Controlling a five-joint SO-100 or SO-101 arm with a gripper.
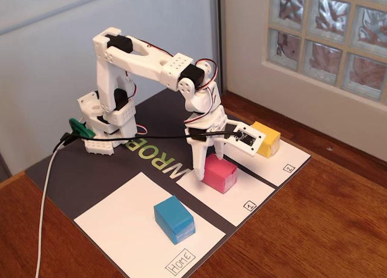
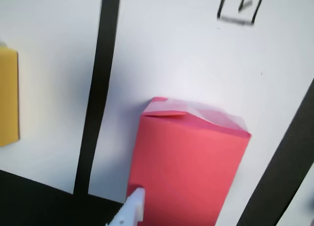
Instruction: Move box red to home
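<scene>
The red box (image 1: 219,174) stands on the white sheet marked "1" (image 1: 240,196), right of the middle in the fixed view. My gripper (image 1: 208,154) points down just above and behind the box, open, with its fingers apart over the box's far end. The wrist view has the red box (image 2: 189,167) filling the lower middle, and one white fingertip (image 2: 133,209) overlaps its left edge; the other finger is out of frame. Home (image 1: 121,214) is the large white sheet at the front left, with its label at the near corner (image 1: 180,263).
A blue box (image 1: 174,219) sits on the home sheet. A yellow box (image 1: 266,138) (image 2: 7,96) rests on the sheet marked "2" (image 1: 284,160). The sheets lie on a dark mat (image 1: 66,175) on a wooden table. A cable (image 1: 45,199) trails off at the left.
</scene>
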